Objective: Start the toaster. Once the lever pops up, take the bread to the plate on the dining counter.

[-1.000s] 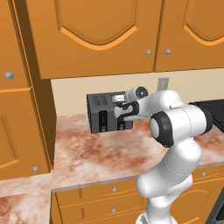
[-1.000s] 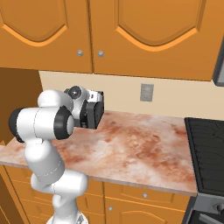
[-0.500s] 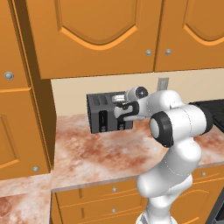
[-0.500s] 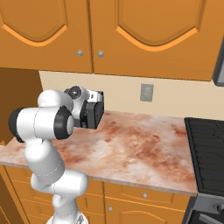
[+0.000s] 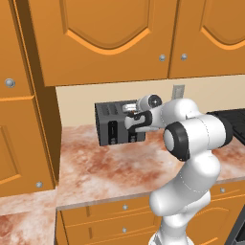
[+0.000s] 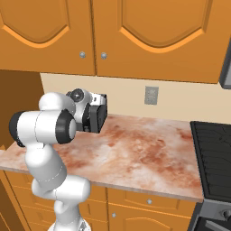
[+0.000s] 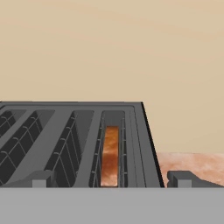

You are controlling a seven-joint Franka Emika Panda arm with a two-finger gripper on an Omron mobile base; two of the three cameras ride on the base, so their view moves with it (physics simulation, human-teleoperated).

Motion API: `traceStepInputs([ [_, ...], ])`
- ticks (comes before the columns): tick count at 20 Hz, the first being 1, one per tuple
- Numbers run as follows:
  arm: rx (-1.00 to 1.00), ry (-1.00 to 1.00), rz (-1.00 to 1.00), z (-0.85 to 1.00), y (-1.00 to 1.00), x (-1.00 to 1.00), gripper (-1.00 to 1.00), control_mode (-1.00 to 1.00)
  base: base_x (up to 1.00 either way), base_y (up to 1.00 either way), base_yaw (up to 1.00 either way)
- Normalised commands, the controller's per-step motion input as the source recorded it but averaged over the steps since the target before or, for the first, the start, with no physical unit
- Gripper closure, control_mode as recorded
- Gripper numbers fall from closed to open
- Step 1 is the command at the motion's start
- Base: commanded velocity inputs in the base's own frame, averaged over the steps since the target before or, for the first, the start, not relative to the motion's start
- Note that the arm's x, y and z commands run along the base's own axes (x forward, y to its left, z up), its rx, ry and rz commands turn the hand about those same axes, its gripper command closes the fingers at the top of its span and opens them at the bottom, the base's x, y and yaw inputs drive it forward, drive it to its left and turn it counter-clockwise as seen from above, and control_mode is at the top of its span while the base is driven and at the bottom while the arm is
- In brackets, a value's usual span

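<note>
Marbled counter (image 5: 110,165), unlabelled toaster (image 5: 111,125)

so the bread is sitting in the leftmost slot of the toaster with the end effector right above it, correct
Not quite. In the hand view the bread sits in the rightmost slot of the toaster, not the leftmost; the slots to its left are empty. The end effector is indeed right above it.

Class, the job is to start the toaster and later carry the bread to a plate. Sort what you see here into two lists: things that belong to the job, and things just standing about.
Belongs to the job:
toaster
bread, sitting in the toaster's end slot
gripper, at the toaster

Just standing about:
upper cabinets
wall outlet
stovetop
marbled countertop
</note>
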Motion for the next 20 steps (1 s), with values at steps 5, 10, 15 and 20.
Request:
traceStepInputs([
  [5, 0.0, 0.0, 0.0, 0.0, 0.0, 0.0, -1.0, -1.0, 0.0, 0.0, 0.0],
  [10, 0.0, 0.0, 0.0, 0.0, 0.0, 0.0, -1.0, -1.0, 0.0, 0.0, 0.0],
  [15, 0.0, 0.0, 0.0, 0.0, 0.0, 0.0, -1.0, -1.0, 0.0, 0.0, 0.0],
  [20, 0.0, 0.0, 0.0, 0.0, 0.0, 0.0, -1.0, -1.0, 0.0, 0.0, 0.0],
])
